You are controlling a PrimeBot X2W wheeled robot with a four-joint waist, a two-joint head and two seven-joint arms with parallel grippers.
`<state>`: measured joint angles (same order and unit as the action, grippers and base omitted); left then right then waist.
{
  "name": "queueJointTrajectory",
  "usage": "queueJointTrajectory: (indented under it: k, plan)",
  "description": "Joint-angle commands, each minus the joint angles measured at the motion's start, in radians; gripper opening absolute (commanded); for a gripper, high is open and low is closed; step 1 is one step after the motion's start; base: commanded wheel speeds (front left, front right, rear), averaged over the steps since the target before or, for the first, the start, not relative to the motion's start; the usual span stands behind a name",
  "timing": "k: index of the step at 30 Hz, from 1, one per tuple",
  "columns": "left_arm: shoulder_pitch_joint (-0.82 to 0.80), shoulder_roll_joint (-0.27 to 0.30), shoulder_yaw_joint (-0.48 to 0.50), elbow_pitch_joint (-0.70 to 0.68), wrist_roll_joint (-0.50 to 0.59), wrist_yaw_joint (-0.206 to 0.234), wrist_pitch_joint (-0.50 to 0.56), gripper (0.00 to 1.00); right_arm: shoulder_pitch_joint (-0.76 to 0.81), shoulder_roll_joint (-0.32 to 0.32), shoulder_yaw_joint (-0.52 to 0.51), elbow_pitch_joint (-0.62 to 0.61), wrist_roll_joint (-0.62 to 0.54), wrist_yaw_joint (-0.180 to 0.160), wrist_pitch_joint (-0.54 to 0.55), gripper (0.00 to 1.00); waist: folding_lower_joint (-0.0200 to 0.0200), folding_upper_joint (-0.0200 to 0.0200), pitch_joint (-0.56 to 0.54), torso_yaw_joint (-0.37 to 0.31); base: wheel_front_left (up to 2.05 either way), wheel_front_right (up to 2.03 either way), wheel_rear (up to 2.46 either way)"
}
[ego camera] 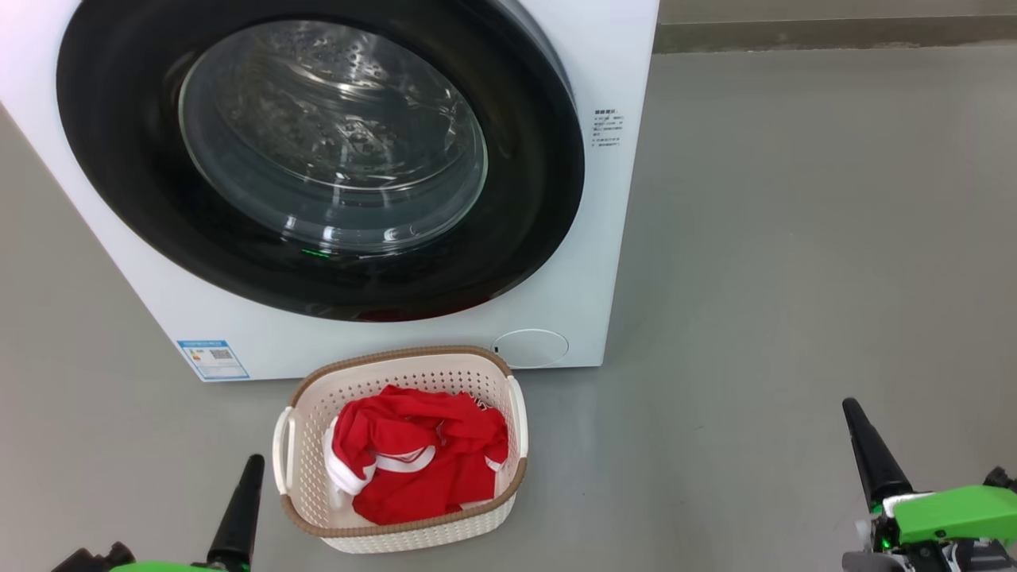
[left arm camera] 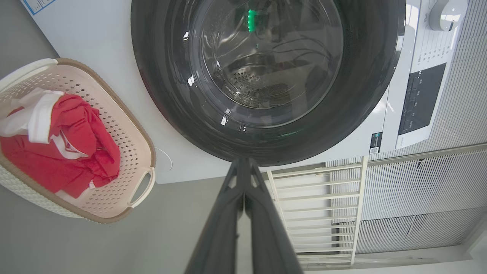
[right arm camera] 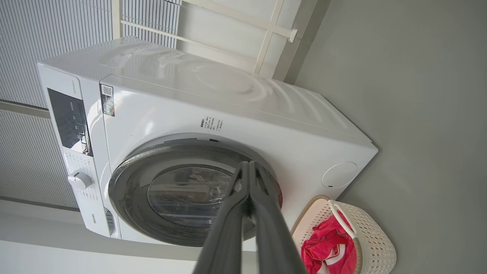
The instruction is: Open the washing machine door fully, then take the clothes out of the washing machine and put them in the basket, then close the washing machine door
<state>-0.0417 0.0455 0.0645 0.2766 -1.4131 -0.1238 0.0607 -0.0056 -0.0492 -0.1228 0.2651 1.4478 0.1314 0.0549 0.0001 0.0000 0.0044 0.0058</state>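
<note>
A: How does the washing machine door (ego camera: 318,159) stand?

B: Shut, its wide black rim lying flat against the front of the washing machine (ego camera: 612,262). The perforated steel drum (left arm camera: 247,82) shows through the glass bowl.

A: And the clothes (ego camera: 421,461)?

B: In the basket (ego camera: 401,354), a crumpled red heap with white trim and a white fold at one end.

A: Where is the basket?

B: On the grey floor (ego camera: 794,278), just in front of the machine. It is below the door's lower rim and near the round white cover (ego camera: 531,348) at the foot of the front. I cannot tell whether it touches the machine. A blue label (ego camera: 213,359) sits at the other lower corner.

A: The left end effector (left arm camera: 243,163)?

B: Its two dark fingers are pressed together, closed on themselves. In the head view it rises at the lower left, near the basket's left handle but apart from it. Its wrist view looks along the fingers toward the door's lower rim.

A: The right end effector (right arm camera: 249,163)?

B: Its fingers are also together, tips meeting. In the head view it is at the lower right over bare floor, well apart from basket and machine, with a green housing (ego camera: 953,508) behind the fingers.

A: Anything further out?

B: A dark control panel (right arm camera: 70,120) and a white dial (right arm camera: 79,179) run along the top of the machine's front. A white rail frame (left arm camera: 315,205) stands beyond it.
</note>
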Motion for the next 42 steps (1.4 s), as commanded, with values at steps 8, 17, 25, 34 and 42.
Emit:
queueJointTrajectory:
  k: [8, 17, 25, 34, 42]
  plan:
    - [-0.054, 0.006, 0.042, -0.030, -0.100, -0.006, 0.027, 0.00, -0.075, -0.005, 0.011, -0.023, 0.084, -0.001, 0.031, 0.00, -0.0001, 0.0000, -0.001, -0.003, 0.00, 0.00, 0.00]
    - [-0.066, 0.005, 0.050, -0.031, -0.195, -0.007, 0.053, 0.00, -0.102, -0.003, 0.010, -0.020, 0.162, -0.001, 0.057, 0.00, -0.0001, 0.0000, -0.001, -0.006, 0.00, 0.00, 0.00]
    - [-0.066, 0.005, 0.050, -0.031, -0.195, -0.007, 0.053, 0.00, -0.102, -0.002, 0.010, -0.020, 0.161, -0.001, 0.058, 0.00, -0.0001, 0.0000, -0.001, -0.006, 0.00, 0.00, 0.00]
    - [-0.066, 0.005, 0.050, -0.031, -0.195, -0.007, 0.053, 0.00, -0.102, -0.002, 0.010, -0.020, 0.161, -0.001, 0.058, 0.00, -0.0001, 0.0000, -0.001, -0.006, 0.00, 0.00, 0.00]
    - [-0.066, 0.005, 0.050, -0.031, -0.195, -0.007, 0.053, 0.00, -0.102, -0.002, 0.009, -0.020, 0.161, -0.001, 0.058, 0.00, -0.0001, 0.0000, -0.001, -0.006, 0.00, 0.00, 0.00]
